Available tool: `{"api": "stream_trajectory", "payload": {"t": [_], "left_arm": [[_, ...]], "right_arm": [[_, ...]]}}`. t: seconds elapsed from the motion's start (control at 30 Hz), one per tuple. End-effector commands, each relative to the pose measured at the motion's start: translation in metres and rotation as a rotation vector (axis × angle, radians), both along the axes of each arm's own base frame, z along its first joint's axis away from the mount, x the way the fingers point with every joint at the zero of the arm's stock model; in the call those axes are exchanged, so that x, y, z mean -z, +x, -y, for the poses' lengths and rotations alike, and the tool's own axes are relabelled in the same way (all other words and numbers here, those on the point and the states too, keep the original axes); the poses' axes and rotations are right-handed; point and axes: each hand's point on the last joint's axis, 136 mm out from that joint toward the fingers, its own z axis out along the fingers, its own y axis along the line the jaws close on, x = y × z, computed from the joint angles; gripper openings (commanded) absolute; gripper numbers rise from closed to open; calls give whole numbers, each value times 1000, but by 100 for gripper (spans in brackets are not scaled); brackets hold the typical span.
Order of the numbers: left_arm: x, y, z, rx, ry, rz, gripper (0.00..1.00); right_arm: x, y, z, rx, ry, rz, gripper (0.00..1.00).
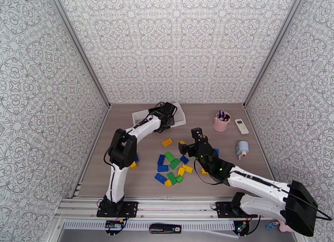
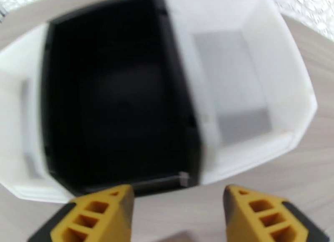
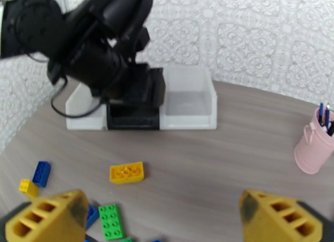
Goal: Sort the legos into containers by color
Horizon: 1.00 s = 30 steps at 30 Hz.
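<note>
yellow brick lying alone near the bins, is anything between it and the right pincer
Nothing visible: the open right pincer faces the yellow brick across bare table; the green brick lies off to one side.

Glossy plastic legos, smooth plastic bins, matt wood-grain table top
</note>
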Motion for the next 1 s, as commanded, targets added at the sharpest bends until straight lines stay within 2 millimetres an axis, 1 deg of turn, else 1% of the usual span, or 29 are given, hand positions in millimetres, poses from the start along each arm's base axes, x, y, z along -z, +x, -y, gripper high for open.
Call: {"api": "stream_trajectory", "payload": {"t": [0.0, 0.03, 0.13, 0.17, 0.27, 0.3, 0.43, 0.57, 0.63, 0.73, 0.8, 0.87, 0.97], "left_arm": [[-14, 2, -36, -67, 27, 33, 67], [-13, 0, -44, -80, 30, 29, 69], [-10, -1, -68, -121, 35, 21, 69], [-7, -1, -76, -135, 42, 14, 69], [7, 2, -89, -150, 58, -4, 68], [10, 4, -91, -147, 60, -12, 67], [19, 9, -90, -136, 65, -26, 64], [29, 11, -88, -131, 70, -49, 56], [34, 12, -86, -120, 66, -57, 54], [40, 13, -86, -115, 66, -74, 46], [40, 13, -86, -117, 65, -74, 36], [37, 14, -85, -113, 58, -68, 28], [33, 14, -79, -93, 54, -62, 25]], "right_arm": [[-11, 1, -25, -106, -19, 13, 100], [-9, 1, -29, -118, -24, 9, 100], [-7, 4, -37, -139, -27, 3, 100], [-6, 4, -40, -145, -27, 1, 100], [-5, 6, -44, -153, -24, -3, 100], [-6, 6, -46, -157, -23, -2, 100], [-6, 7, -48, -167, -26, -2, 100], [-7, 7, -47, -161, -28, 0, 100], [-8, 6, -46, -160, -26, 2, 100], [-8, 6, -45, -159, -27, 2, 100], [-9, 6, -44, -156, -24, 3, 100], [-8, 6, -43, -151, -23, 1, 100], [-8, 6, -42, -140, -20, 1, 100]]}}
